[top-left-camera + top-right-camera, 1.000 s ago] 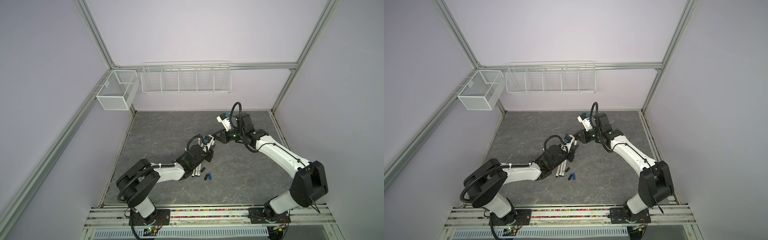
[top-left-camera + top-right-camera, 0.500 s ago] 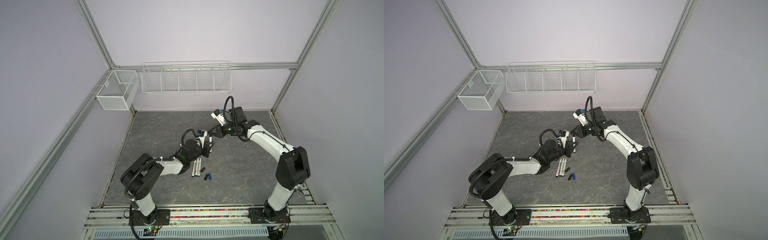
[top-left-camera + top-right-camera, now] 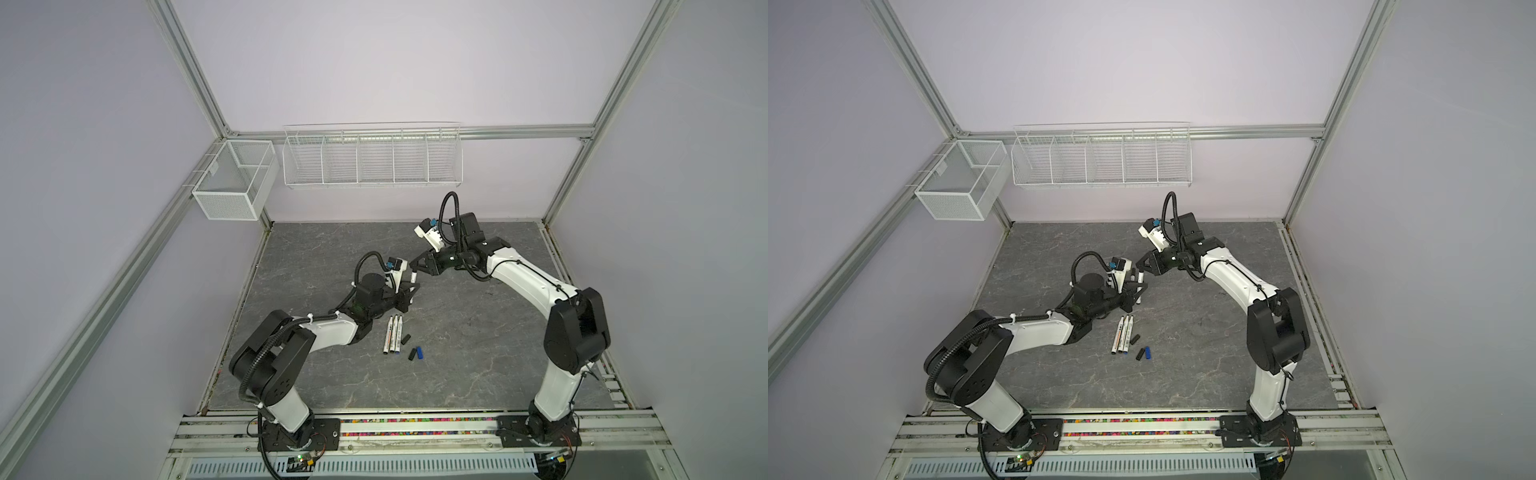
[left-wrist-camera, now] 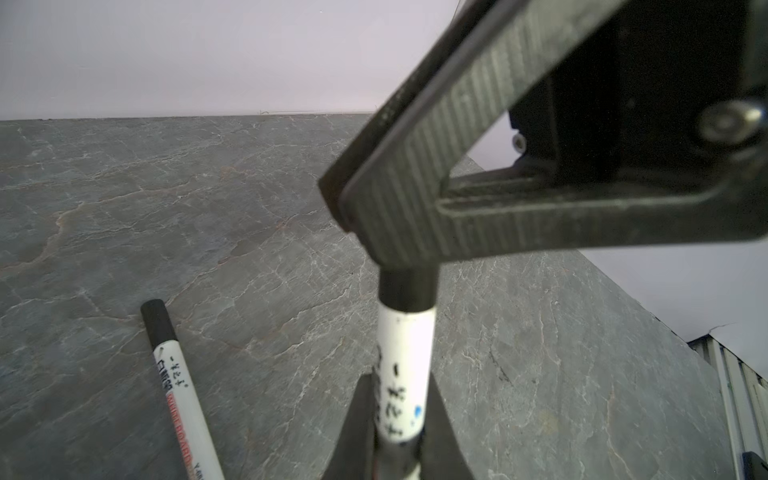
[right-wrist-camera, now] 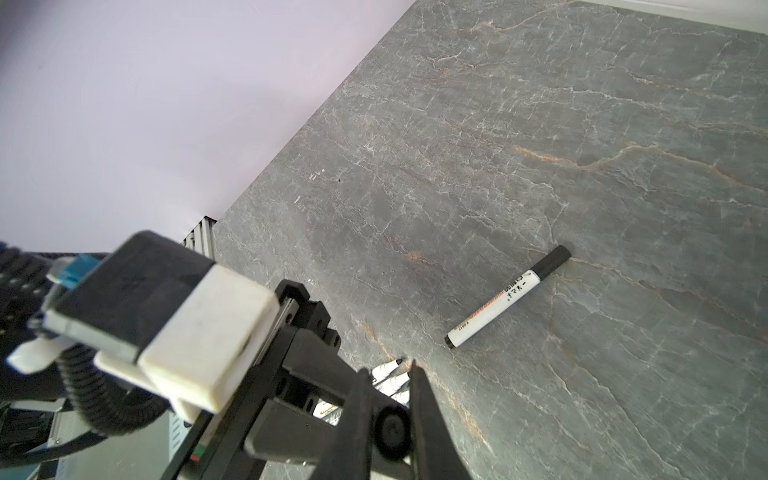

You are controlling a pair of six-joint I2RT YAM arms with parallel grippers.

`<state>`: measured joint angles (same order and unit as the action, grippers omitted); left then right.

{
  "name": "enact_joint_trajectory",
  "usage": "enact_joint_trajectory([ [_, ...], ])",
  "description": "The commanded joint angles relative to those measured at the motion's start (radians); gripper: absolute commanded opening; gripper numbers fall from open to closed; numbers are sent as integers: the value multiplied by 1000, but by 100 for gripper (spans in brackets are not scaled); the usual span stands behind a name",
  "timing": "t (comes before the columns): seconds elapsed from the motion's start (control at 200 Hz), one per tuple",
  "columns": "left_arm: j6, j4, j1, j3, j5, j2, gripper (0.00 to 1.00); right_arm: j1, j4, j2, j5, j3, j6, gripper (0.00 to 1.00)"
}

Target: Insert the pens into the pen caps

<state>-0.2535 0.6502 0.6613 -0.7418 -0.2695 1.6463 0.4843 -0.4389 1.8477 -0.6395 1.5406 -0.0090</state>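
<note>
My left gripper (image 3: 409,291) (image 4: 399,440) is shut on the white printed barrel of a pen (image 4: 405,365) that stands tilted above the table. A black pen cap (image 4: 409,286) (image 5: 392,430) sits over the pen's upper end, and my right gripper (image 3: 417,265) (image 5: 390,415) is shut on that cap. Three uncapped pens (image 3: 393,336) (image 3: 1123,334) lie side by side on the table in front of the left gripper. Beside them lie two black caps (image 3: 406,337) (image 3: 412,354) and a blue cap (image 3: 419,353). A capped pen (image 5: 509,297) (image 4: 178,395) lies flat apart from these.
The table is dark grey stone (image 3: 457,332). A white mesh box (image 3: 235,183) hangs on the left wall and a wire rack (image 3: 372,158) on the back wall, both well above the table. The two wrists nearly touch at mid-table.
My right gripper has moved left and slightly toward the back with the black cap, up to the end of the pen in my left gripper. The left arm has moved only a little.
</note>
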Motion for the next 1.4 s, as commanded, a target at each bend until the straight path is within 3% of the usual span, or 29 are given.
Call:
enact_joint_trajectory([
  [0.0, -83, 427, -129, -166, 212, -126, 0, 53, -511, 89, 48, -98, -74, 7],
  [0.19, -91, 433, -128, -204, 189, -111, 0, 73, -559, 112, 95, -83, -95, 7],
  [0.58, -30, 391, -169, -312, 146, -125, 0, 77, -576, 127, 75, -79, -110, 7],
  [0.805, -68, 419, -252, -305, 158, -159, 0, 80, -584, 136, 96, -81, -111, 7],
  [1.395, -190, 432, -324, -389, 121, -118, 0, 86, -592, 146, 177, -71, -106, 7],
])
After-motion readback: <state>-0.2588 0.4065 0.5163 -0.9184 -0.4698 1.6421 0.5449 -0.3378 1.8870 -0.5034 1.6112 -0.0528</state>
